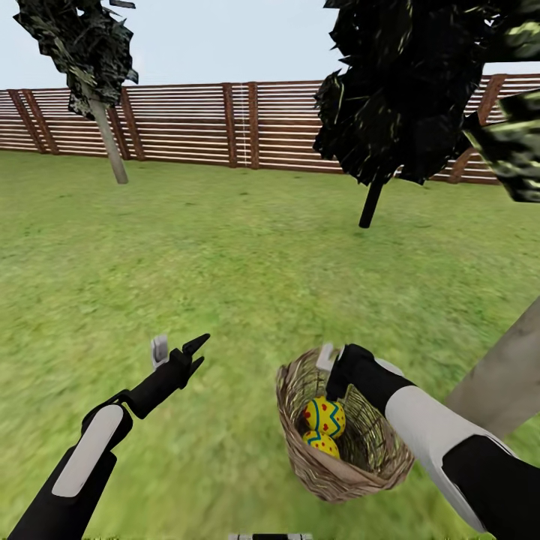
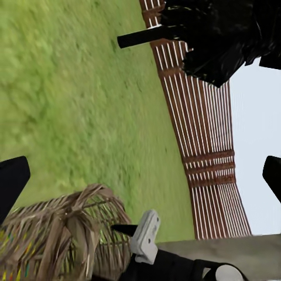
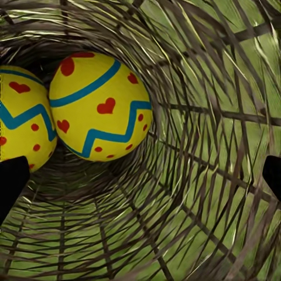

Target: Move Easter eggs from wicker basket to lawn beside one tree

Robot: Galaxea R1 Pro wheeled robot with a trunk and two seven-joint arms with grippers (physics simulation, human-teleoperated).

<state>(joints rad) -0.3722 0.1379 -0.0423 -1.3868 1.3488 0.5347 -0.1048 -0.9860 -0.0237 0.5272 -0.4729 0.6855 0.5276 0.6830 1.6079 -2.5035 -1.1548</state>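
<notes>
Two Easter eggs (image 1: 324, 426) visible in one wicker basket (image 1: 341, 480); right hand (image 1: 335, 375) open at its 12 o'clock rim, left hand (image 1: 178, 351) open, empty.

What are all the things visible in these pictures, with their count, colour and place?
Easter eggs: two visible, yellow with blue zigzag and red spots, inside the basket; a third cannot be seen.
Wicker basket: one, tan-brown, on the lawn at front right, tilted.
Lawn: one, green, covering the ground.
Fence: one, brown horizontal slats, along the far edge.
Tree with pale trunk: one, dark foliage, far left by the fence.
Tree with thin black trunk: one, dark, middle right.
Pale trunk: one, grey-beige, near right, beside the basket.
Left gripper: one, black, above the grass left of the basket, jaws open.
Right gripper: one, black, reaching into the basket, jaws open, holding nothing.
</notes>
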